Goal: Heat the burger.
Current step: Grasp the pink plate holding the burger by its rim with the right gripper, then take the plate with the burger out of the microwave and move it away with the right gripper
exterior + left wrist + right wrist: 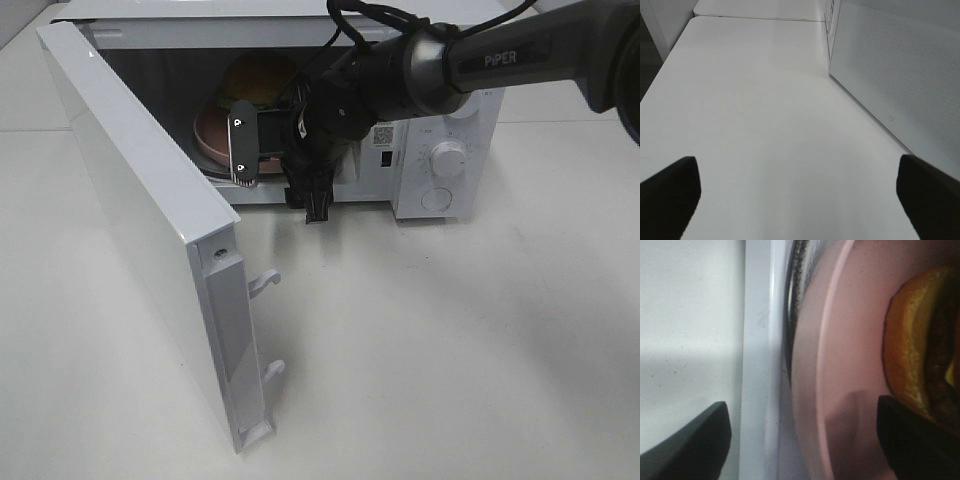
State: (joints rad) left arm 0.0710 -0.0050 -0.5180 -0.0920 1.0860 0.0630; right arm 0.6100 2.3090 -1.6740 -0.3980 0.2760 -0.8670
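Now at the loading step: glossy golden-bun burger (258, 80) on round pink plate (215, 135) inside white microwave (440, 120), right gripper (800, 435) spread across plate's rim; next, withdrawing and shutting door (150, 230).

1. I see the microwave (440, 150) mouth largely filled by my right arm (420, 70); its gripper (262, 150) sits at the opening, over the rim of the pink plate (215, 135).
2. The plate and the burger (258, 80) take up most of the cavity; little room shows beside them.
3. The open door (150, 230) walls off the left approach; its latch hooks (266, 285) jut out.
4. The left gripper (800, 200) has bare table (765, 110) ahead; the door panel (900, 75) stands on one side.
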